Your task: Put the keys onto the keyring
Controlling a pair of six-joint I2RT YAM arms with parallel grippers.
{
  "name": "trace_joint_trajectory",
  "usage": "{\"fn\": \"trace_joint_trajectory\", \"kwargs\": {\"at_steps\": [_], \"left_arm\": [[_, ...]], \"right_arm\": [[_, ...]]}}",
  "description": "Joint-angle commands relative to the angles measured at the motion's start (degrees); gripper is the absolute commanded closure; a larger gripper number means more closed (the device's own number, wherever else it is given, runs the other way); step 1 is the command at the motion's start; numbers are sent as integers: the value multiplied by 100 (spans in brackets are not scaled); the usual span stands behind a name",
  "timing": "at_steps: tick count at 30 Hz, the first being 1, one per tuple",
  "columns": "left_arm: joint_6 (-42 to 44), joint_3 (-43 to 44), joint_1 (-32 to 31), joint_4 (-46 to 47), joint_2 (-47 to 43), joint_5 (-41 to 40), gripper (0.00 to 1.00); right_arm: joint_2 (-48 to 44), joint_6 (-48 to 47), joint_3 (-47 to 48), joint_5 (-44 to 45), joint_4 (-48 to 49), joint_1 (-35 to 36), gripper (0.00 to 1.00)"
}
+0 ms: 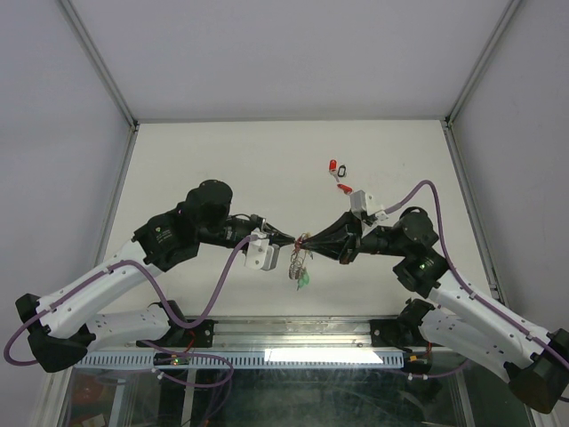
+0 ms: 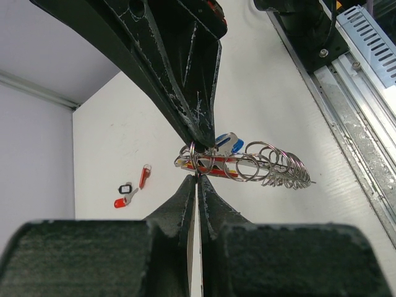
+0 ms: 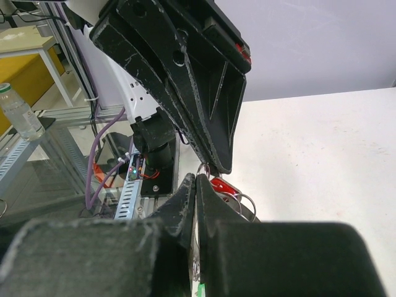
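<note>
The keyring [image 2: 260, 167], a bundle of silvery wire loops round a yellow and red bar, hangs in mid-air between both grippers over the table's front middle [image 1: 297, 262]. A blue-tagged key [image 2: 228, 143] sits on it, and a green tag [image 1: 304, 281] dangles at its bottom. My left gripper [image 2: 197, 177] is shut, its tips pinching a thin wire loop [image 2: 193, 156] at the bundle's end. My right gripper [image 3: 196, 176] is shut on the same end from the opposite side, tip to tip with the left [image 1: 300, 239]. A red tag [image 3: 223, 184] shows just behind its fingertips.
Loose keys lie on the white table behind the grippers: two with red tags [image 1: 333, 165] [image 1: 342, 187] and one with a black tag [image 1: 343, 165]; they also show in the left wrist view [image 2: 129, 190]. The aluminium rail [image 1: 293, 334] runs along the near edge.
</note>
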Motion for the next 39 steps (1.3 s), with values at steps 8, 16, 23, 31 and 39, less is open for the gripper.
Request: {"fn": "trace_joint_trajectory", "kwargs": {"at_steps": [8, 16, 23, 31, 39], "left_arm": [[62, 26, -63, 155, 31, 56, 100], [84, 90, -66, 155, 117, 169, 100], [88, 208, -62, 156, 199, 309, 100], [-22, 175, -65, 245, 8, -18, 84], [-634, -259, -63, 1066, -338, -59, 76]], "right_arm": [[-271, 118, 107, 226, 815, 4, 100], [-278, 234, 31, 512, 1048, 4, 100], [-185, 379, -148, 678, 1395, 4, 100], [-284, 228, -91, 588, 1121, 4, 100], [-342, 110, -40, 478, 882, 4, 100]]}}
